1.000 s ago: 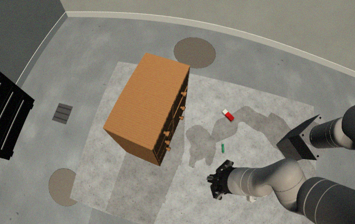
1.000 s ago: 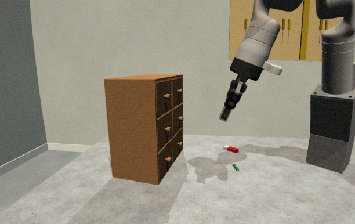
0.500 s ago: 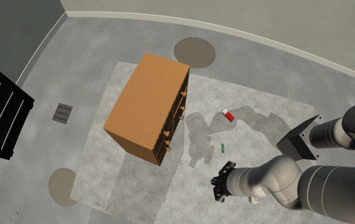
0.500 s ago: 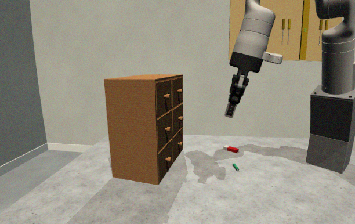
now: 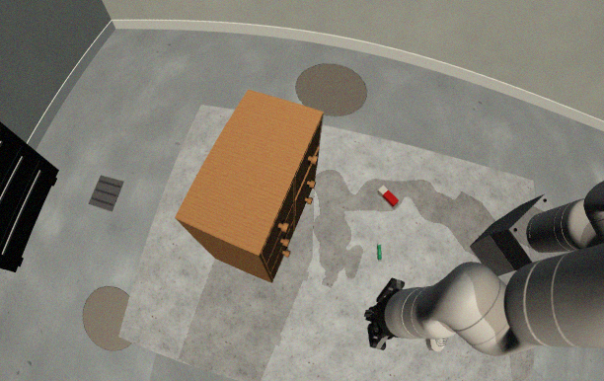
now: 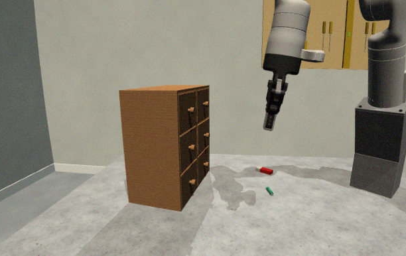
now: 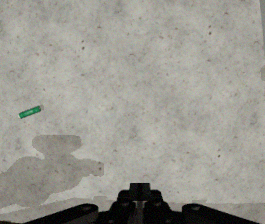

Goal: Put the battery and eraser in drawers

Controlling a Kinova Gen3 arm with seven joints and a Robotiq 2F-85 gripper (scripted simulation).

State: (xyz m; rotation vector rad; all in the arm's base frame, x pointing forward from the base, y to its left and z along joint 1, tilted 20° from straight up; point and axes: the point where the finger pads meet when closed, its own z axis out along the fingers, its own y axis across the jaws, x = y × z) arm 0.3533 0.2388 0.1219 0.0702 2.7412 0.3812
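Eraser (image 5: 388,196) (image 6: 265,170), red with a white end, lies flat on the floor (image 5: 437,232) (image 6: 290,225) (image 7: 173,75), between the chest (image 5: 255,168) (image 6: 152,146) and the arm's base (image 5: 489,242) (image 6: 377,134). Near it rests a small green cylinder (image 5: 379,252) (image 6: 269,191) (image 7: 30,112). Farther out, the gripper (image 5: 369,314) (image 6: 269,128) (image 7: 139,196) hangs above the floor, pointing down at a slight tilt, fingers closed on nothing, well apart from the chest, whose drawers all look pushed in.

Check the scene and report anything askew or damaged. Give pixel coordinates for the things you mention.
Nothing stands out. The chest (image 5: 250,168) (image 6: 151,146) stands upright, its visible drawers look pushed in, and the red-and-white block (image 5: 390,197) (image 6: 265,170) and green cylinder (image 5: 379,252) (image 6: 269,191) (image 7: 30,112) lie on the floor, without visible damage.
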